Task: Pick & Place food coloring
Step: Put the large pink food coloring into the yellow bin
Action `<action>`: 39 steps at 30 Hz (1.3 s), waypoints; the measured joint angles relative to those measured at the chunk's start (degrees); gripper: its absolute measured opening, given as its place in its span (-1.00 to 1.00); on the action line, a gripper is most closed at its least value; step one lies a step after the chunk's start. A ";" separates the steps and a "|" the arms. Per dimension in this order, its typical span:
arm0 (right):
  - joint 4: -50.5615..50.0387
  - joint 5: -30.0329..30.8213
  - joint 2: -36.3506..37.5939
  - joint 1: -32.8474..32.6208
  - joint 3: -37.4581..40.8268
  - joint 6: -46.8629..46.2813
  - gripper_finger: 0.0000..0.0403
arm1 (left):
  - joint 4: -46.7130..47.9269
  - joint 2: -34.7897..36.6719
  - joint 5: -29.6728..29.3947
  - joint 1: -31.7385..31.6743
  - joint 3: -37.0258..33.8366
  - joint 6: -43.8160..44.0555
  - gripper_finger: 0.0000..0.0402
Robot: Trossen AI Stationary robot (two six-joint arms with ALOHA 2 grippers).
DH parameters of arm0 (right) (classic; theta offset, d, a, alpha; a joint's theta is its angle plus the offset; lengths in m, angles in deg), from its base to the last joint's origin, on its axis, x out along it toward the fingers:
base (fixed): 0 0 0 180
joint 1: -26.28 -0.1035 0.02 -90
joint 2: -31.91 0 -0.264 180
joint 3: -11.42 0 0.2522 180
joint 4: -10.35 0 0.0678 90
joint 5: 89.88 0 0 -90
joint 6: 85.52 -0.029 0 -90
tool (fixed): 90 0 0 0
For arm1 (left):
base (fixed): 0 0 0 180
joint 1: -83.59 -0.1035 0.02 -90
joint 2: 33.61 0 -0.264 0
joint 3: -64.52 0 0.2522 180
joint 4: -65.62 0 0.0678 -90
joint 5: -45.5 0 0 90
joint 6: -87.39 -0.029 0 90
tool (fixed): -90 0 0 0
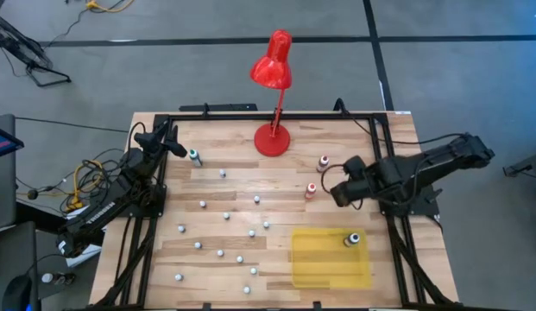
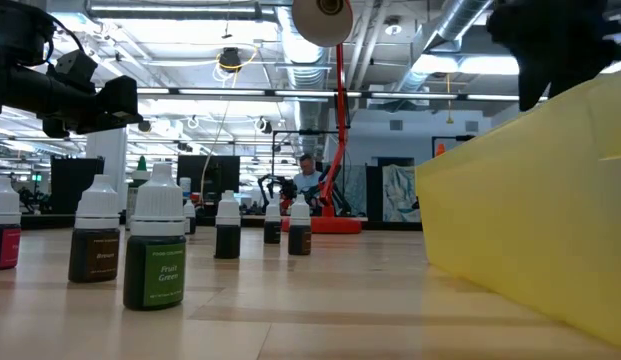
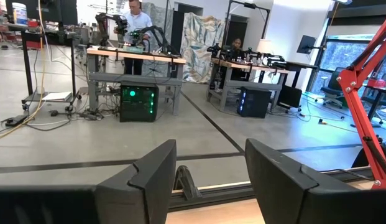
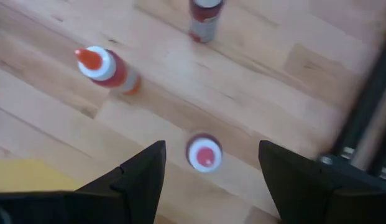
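Small food coloring bottles stand upright on the wooden table: a teal one (image 1: pixel 193 157) at the far left, a pink one (image 1: pixel 324 161) and an orange one (image 1: pixel 311 190) at the far right. One dark bottle (image 1: pixel 352 239) stands in the yellow tray (image 1: pixel 319 268). My right gripper (image 1: pixel 338 188) hovers open beside the orange bottle and points steeply down. In its wrist view a red-capped bottle (image 4: pixel 204 154) stands on the table below the gap between the fingers, apart from them. My left gripper (image 3: pixel 211 180) waits open at the far left edge and points level.
A red desk lamp (image 1: pixel 272 138) stands on its base at the far middle. Several white-capped bottles (image 2: pixel 156 250) dot the table's middle and near left. A black frame (image 1: pixel 397 233) runs along the table's sides. A person works at a bench (image 3: pixel 133 12) in the room beyond.
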 joint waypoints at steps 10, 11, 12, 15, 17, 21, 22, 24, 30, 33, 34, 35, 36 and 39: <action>10.59 -6.41 3.33 5.07 11.07 4.06 0.24 | 0.00 0.02 0.02 0.00 0.00 0.00 -0.08; 12.09 -6.88 3.33 5.03 11.95 4.08 0.24 | 0.00 0.00 0.02 0.02 0.00 0.00 -0.08; 13.22 -7.33 3.33 4.91 12.68 4.32 0.24 | 0.00 0.02 0.01 0.02 0.00 0.00 -0.08; 15.36 -8.09 3.31 4.83 14.03 4.50 0.24 | 0.00 0.01 0.00 0.00 0.00 0.00 -0.08; 15.59 -8.09 3.31 4.86 14.85 4.49 0.24 | 0.00 0.00 0.01 0.02 0.00 0.00 -0.08; 15.79 -8.40 3.31 4.86 15.72 4.44 0.23 | 0.00 0.00 0.01 0.02 0.00 0.00 -0.08; 15.76 -8.66 3.31 4.85 15.75 4.21 0.22 | 0.00 0.01 0.02 0.00 0.00 0.00 -0.08; 15.95 -9.09 3.31 4.85 15.75 4.16 0.18 | 0.00 0.00 0.02 0.01 0.00 0.00 -0.08; 15.90 -9.58 3.31 4.85 15.75 4.09 -0.07 | 0.00 0.01 0.02 0.02 0.00 0.00 -0.08; 15.90 -10.02 2.98 4.97 15.75 4.10 -0.25 | 0.00 0.01 0.02 0.02 0.00 0.00 -0.08; 15.82 -10.65 2.87 5.05 15.75 4.13 -0.31 | 0.00 0.01 0.02 0.02 0.00 0.00 -0.08; 15.68 -11.05 2.82 5.07 15.75 4.13 -0.37 | 0.00 0.00 0.01 0.01 0.00 0.00 -0.08; 15.72 -11.07 2.30 5.07 15.66 4.11 -0.41 | 0.00 0.02 0.01 0.01 0.00 0.00 -0.08; 15.93 -10.83 1.22 5.05 15.40 4.27 -0.47 | 0.00 0.02 0.01 0.02 0.00 0.00 -0.08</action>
